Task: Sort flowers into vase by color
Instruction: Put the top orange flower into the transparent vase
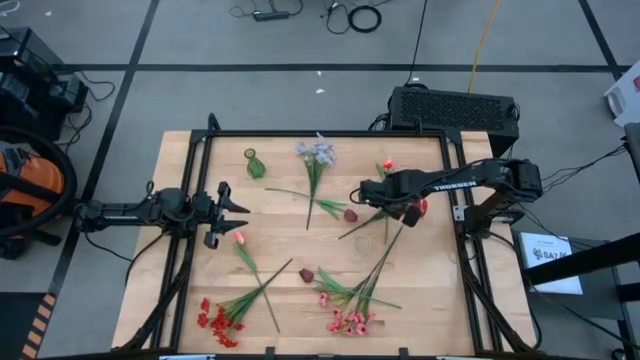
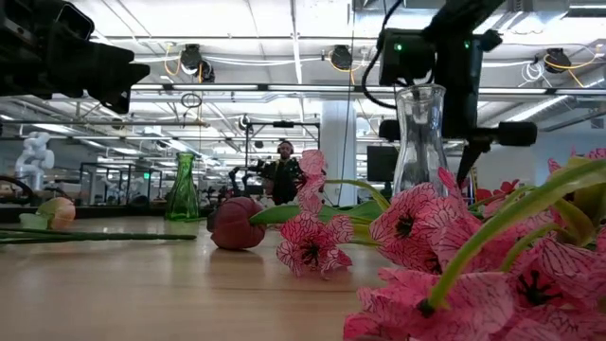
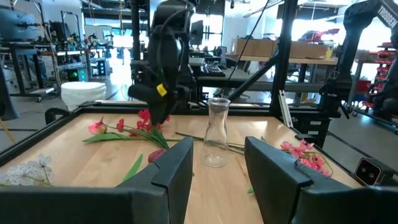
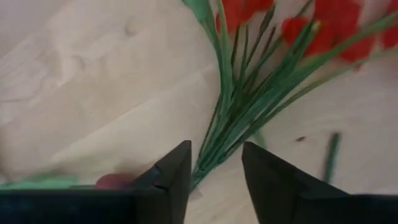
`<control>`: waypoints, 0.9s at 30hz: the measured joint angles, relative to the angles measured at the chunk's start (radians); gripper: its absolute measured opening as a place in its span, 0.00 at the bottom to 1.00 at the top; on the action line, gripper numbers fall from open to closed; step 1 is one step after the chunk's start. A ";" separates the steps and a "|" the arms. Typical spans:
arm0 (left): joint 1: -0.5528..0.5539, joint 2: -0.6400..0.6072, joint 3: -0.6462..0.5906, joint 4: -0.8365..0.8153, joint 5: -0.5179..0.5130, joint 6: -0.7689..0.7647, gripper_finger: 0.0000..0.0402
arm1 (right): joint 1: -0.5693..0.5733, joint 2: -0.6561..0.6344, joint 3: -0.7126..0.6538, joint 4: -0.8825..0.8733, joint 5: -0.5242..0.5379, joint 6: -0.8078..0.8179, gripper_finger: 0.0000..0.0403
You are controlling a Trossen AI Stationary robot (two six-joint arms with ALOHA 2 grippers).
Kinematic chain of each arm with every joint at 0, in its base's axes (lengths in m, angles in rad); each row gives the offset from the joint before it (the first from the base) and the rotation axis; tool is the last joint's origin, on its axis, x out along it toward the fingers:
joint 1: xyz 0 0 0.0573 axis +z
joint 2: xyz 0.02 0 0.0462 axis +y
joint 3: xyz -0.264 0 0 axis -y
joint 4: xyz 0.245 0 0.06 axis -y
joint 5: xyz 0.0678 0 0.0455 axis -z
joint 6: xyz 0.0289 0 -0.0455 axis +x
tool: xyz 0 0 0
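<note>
The left tool (image 1: 243,212) hovers open and empty at the table's (image 1: 180,270) left edge. Flowers (image 1: 345,300) lie scattered across the wood. To the right, the right tool (image 4: 214,163) stands open over a red spray's green stems (image 4: 239,112), gripping nothing.

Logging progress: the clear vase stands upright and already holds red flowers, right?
Not quite. The clear vase does stand upright, but it is empty, as the left wrist view shows.
</note>
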 joint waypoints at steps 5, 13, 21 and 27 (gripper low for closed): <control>0.000 0.000 0.000 0.000 0.000 0.000 0.38 | 0.003 0.000 -0.057 0.089 -0.041 0.087 0.44; 0.000 0.000 0.000 0.000 0.000 0.000 0.38 | -0.020 0.011 -0.111 0.137 -0.043 0.180 0.48; 0.000 0.000 0.000 0.000 0.000 0.000 0.38 | -0.058 0.012 -0.117 0.153 -0.031 0.197 0.39; 0.000 0.000 0.000 0.000 0.000 0.000 0.38 | -0.058 0.083 -0.116 0.214 -0.061 0.183 0.27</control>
